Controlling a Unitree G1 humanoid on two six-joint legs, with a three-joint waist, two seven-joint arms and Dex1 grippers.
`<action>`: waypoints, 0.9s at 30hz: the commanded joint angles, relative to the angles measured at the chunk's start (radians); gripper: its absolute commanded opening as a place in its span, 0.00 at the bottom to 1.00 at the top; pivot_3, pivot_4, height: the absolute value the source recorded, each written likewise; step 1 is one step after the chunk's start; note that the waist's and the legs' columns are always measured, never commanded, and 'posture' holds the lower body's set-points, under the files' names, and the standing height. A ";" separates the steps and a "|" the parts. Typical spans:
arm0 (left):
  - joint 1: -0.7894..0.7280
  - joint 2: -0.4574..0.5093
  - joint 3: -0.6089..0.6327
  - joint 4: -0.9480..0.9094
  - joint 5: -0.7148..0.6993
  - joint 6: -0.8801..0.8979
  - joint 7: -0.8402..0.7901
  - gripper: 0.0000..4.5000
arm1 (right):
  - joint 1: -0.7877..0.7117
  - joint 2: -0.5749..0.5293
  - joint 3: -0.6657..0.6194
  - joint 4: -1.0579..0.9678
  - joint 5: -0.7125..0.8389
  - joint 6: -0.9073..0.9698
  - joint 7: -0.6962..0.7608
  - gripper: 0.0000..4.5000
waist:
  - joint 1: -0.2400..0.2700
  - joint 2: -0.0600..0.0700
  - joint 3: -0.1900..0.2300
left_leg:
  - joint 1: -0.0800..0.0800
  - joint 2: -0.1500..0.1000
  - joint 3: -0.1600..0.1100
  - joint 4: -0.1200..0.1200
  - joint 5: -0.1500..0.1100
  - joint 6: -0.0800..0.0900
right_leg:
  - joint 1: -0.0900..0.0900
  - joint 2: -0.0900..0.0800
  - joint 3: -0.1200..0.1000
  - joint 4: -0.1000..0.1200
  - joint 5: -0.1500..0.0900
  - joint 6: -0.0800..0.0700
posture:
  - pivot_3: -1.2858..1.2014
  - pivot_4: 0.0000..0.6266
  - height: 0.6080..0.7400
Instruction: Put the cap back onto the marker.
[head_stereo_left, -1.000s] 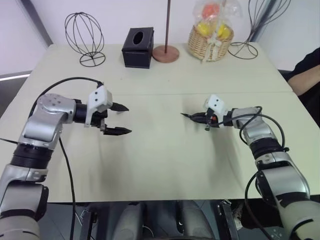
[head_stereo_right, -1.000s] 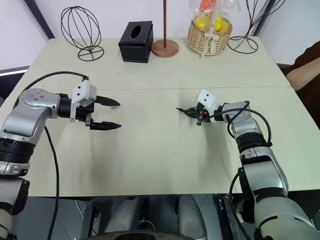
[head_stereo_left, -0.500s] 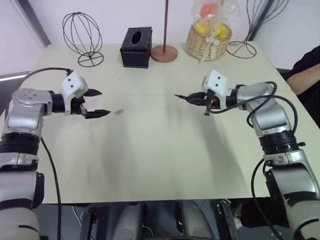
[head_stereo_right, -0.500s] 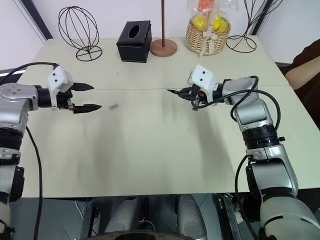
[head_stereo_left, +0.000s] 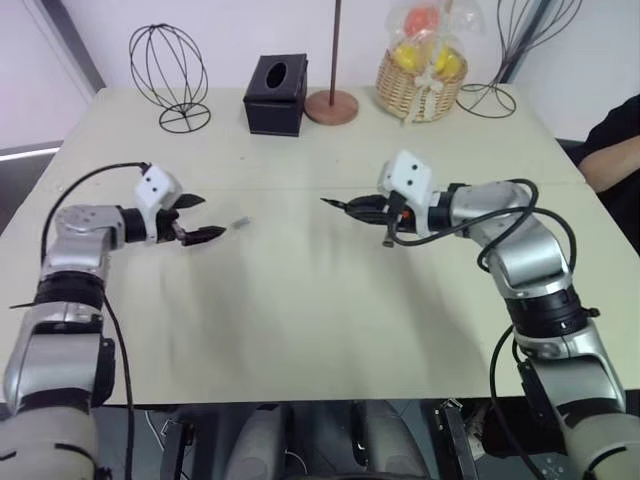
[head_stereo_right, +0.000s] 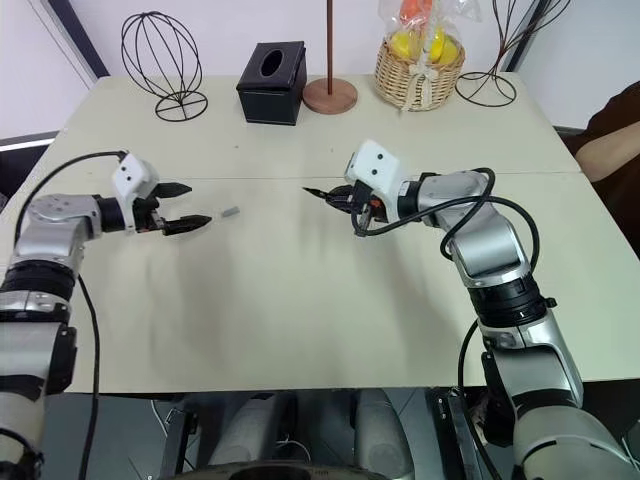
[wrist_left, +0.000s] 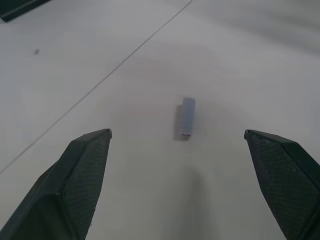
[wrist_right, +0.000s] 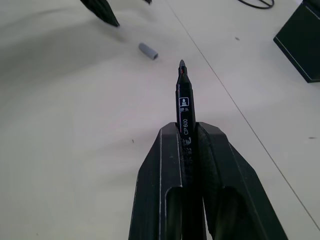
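Lying on the table (head_stereo_left: 330, 300), the cap (head_stereo_left: 239, 223) sits just ahead of the left claw (head_stereo_left: 200, 218). Left wrist view: fingers (wrist_left: 82, 170) spread wide, cap (wrist_left: 187, 117) between and beyond them, untouched. Right wrist view: right claw (wrist_right: 189, 140) clamped on the marker (wrist_right: 183, 107), tip aimed toward the cap (wrist_right: 148, 51).

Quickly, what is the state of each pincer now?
Left pincer: open, empty, before the tiny pale grey tube-shaped cap.
Right pincer: closed, holding the thin black marker.
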 joint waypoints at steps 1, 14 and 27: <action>-0.051 -0.021 0.020 0.087 0.018 -0.036 0.027 1.00 | 0.001 -0.009 -0.020 -0.060 0.021 0.018 -0.026 0.01 | 0.000 0.000 0.000 | 0.000 0.000 0.000 0.000 0.000 0.000 | 0.000 0.000 0.000 0.000 0.000 0.000 | 0.52 0.24 1.00; -0.130 -0.110 0.014 0.278 0.096 -0.112 0.110 1.00 | 0.026 -0.041 -0.027 -0.098 0.038 0.041 -0.071 0.01 | 0.003 0.000 0.000 | 0.000 -0.001 0.000 0.000 0.000 0.000 | 0.000 0.000 0.000 0.000 0.000 0.000 | 0.52 0.24 1.00; -0.159 -0.126 0.003 0.321 0.168 -0.131 0.121 1.00 | 0.047 -0.062 -0.031 -0.120 0.059 0.052 -0.107 0.01 | 0.002 0.000 0.000 | 0.000 -0.001 0.000 0.000 0.000 0.000 | 0.000 0.000 0.000 0.000 0.000 0.000 | 0.52 0.24 1.00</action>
